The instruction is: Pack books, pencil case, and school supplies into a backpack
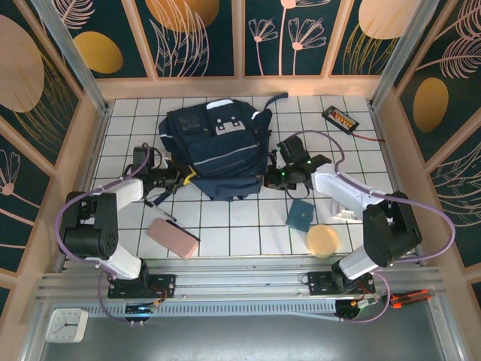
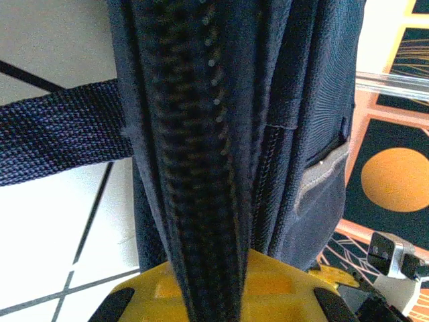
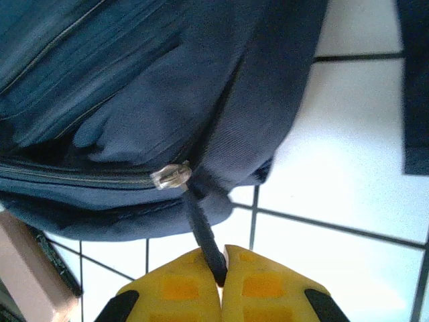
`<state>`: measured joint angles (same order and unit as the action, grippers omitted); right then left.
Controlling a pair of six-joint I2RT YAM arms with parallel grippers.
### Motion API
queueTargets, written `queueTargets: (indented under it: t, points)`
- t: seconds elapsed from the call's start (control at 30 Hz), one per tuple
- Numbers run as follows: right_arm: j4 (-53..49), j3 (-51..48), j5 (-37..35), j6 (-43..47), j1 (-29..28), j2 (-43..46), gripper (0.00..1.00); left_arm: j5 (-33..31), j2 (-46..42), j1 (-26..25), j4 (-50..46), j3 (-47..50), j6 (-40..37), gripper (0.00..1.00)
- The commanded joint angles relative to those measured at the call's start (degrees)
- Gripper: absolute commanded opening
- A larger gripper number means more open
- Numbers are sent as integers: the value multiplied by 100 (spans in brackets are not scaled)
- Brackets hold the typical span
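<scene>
The navy backpack [image 1: 218, 147] lies in the middle of the tiled table. My left gripper [image 1: 184, 177] is at its near left corner, shut on a fold of backpack fabric with a zip running along it [image 2: 208, 201]; the yellow fingers [image 2: 288, 288] pinch it. My right gripper [image 1: 269, 179] is at the near right corner, shut on the dark zip pull cord [image 3: 204, 235] just below the silver slider [image 3: 171, 176]. The pink pencil case [image 1: 173, 238] lies near the front left, a black pen [image 1: 160, 209] beside it. A teal pad [image 1: 301, 215] sits front right. The books are out of view.
A round tan disc [image 1: 323, 241] lies near the teal pad. A black device with orange buttons [image 1: 340, 118] rests at the back right. A dark strap [image 2: 60, 134] trails from the backpack's left side. Wooden walls ring the table.
</scene>
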<state>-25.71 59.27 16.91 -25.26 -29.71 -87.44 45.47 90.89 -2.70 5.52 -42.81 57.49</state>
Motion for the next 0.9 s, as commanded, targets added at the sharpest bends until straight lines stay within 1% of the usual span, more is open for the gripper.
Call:
queueTargets:
  t: [0.0,0.07,0.17,0.2,0.23,0.27,0.33,0.4,0.43,0.5,0.53,0.6,0.63,0.67,0.7,0.73,0.8,0.87]
  points:
    - [-324,206,-298,346,314,-295,0,-464,215,599,-252,-518,-678,0]
    - [-190,316,-90,321,184,-426,0,-395,547,671,-401,-919,-874,0]
    - [94,391,122,208,-334,-561,0,-93,1265,674,-563,-1703,-1032,0]
    - [192,419,186,115,-537,-620,0,-69,1393,673,-625,-1914,-1074,8]
    - [292,453,262,22,-700,-688,0,-87,1464,674,-769,-2113,-1161,30]
    - [426,479,344,-83,-884,-754,0,-131,1469,674,-949,-2251,-1285,44]
    - [609,596,385,-261,-1177,-923,0,-321,1222,673,-1219,-2212,-1499,56]
    - [717,759,441,-373,-1354,-1100,0,-452,784,672,-1211,-1737,-1530,67]
    - [740,809,417,-379,-1373,-1155,0,-507,524,672,-1190,-1474,-1506,74]
    - [816,811,212,-336,-1288,-1120,0,-565,64,673,-996,-793,-1349,98]
    - [847,802,100,-276,-1199,-1069,12,-620,-97,672,-914,-504,-1265,99]
    - [982,780,-224,6,-960,-918,51,-658,-541,666,-701,-26,-961,99]
    - [1049,780,-462,209,-881,-847,67,-641,-710,653,-583,133,-783,99]
    - [1161,760,-661,459,-782,-809,78,-598,-844,619,-450,281,-568,99]
    - [1349,704,-647,699,-649,-794,83,-562,-928,555,-333,346,-359,99]
    - [1566,646,-519,877,-534,-796,85,-555,-954,464,-262,351,-200,99]
    - [1988,551,-123,1431,-346,-862,85,-492,-889,165,64,330,276,99]
    - [2342,486,263,1993,-264,-986,84,-381,-690,-123,829,432,1035,98]
